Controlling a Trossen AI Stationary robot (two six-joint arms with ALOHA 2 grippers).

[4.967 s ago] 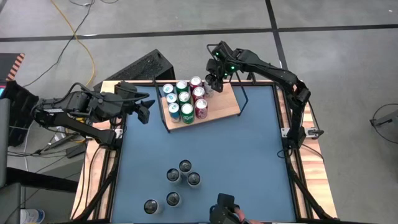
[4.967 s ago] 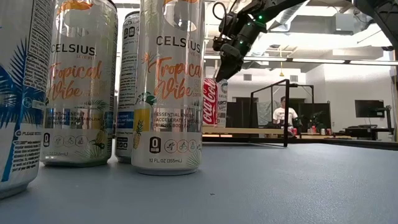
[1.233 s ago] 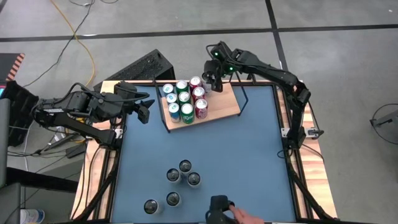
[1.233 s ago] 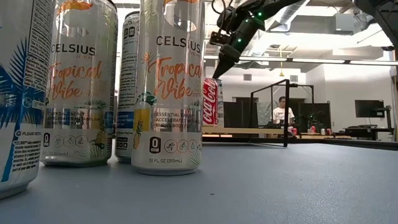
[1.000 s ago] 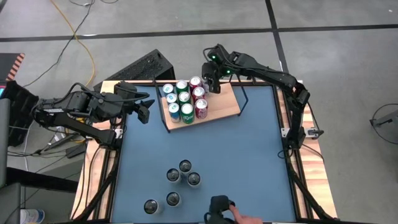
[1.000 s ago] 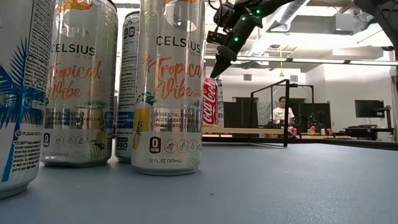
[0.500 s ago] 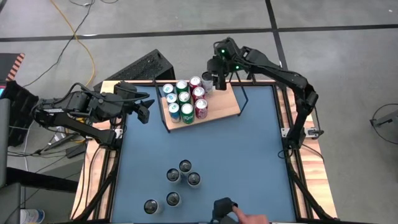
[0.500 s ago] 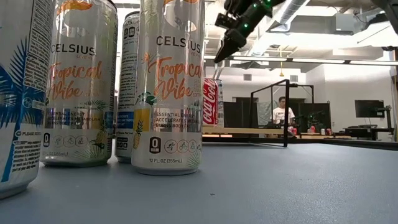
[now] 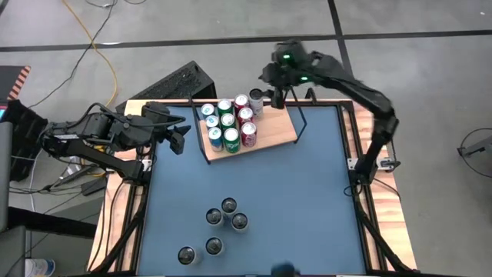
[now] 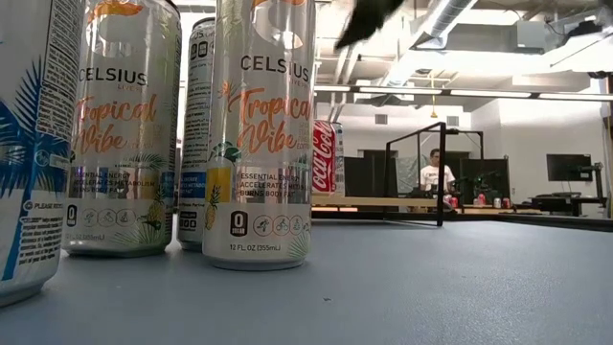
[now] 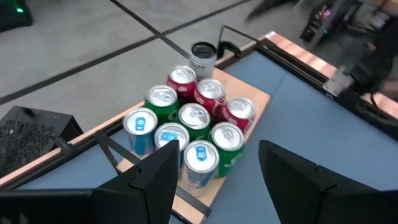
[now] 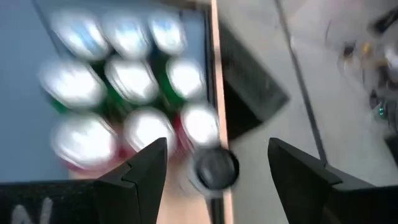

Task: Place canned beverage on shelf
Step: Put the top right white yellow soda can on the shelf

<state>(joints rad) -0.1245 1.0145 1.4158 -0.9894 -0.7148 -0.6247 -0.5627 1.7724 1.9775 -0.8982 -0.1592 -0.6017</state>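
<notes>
The grey-topped slim aluminium can stands upright at the far corner of the light-wood shelf in a thin black wire frame, upper middle of the high view, just beside the block of nine short red, green and blue cans. In the left wrist view it has a pale body and a dark lid. It looks placed, with nothing gripping it.

My right claw sits just to the right of that can in the high view, raised and blurred. Its fingers are spread and empty, as the right wrist view shows the can below, between and clear of them.

Key relation as I judge it: the next cans, five tall slim dark-topped cans, stand upright low in the high view, well apart from the shelf. They lie straight down-frame from the right claw, long axis vertical, so a side grasp fits. In the low view they are glossy printed cylinders, smooth and probably slippery.

My left claw waits at the left edge of the blue matte surface, fingers spread and empty, and nearer to those cans than the right.
</notes>
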